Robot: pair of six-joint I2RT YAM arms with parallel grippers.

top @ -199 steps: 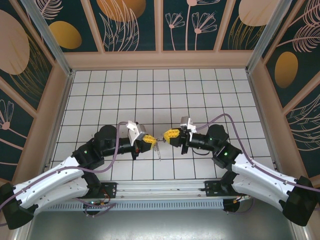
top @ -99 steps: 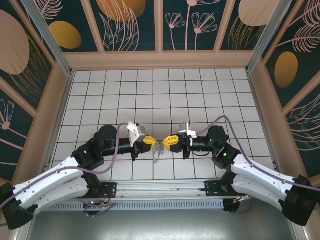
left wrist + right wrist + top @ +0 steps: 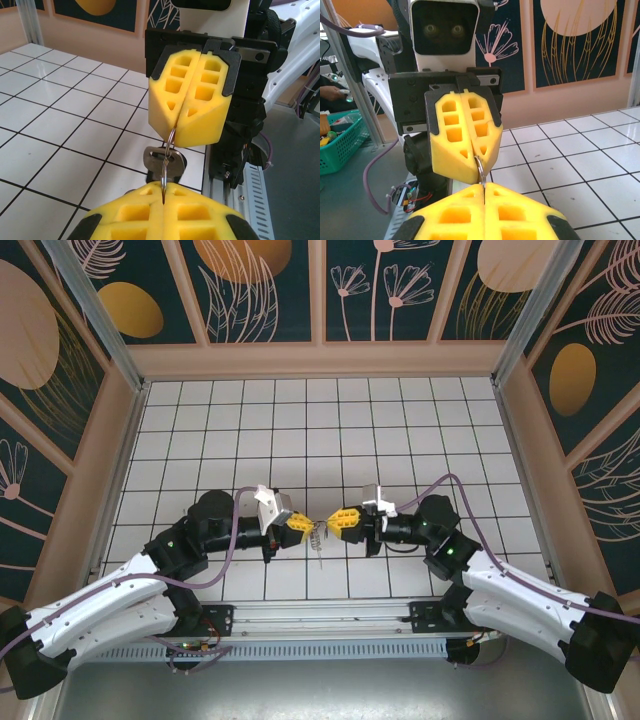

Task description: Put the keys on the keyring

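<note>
**Both Grippers Clamping the Keyring**

The left gripper (image 3: 304,524) and right gripper (image 3: 334,521) are meeting tip to tip above the tiled table (image 3: 300,420). Each is holding its jaws closed on the thin wire keyring (image 3: 170,145) spanning between them. A silvery key (image 3: 154,160) is hanging on that keyring, just below the fingertips.

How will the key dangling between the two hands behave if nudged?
The key hangs free on a thin ring, so it would likely swing and twist. Small flat metal: probably light, rigid, and slippery to pinch.
</note>
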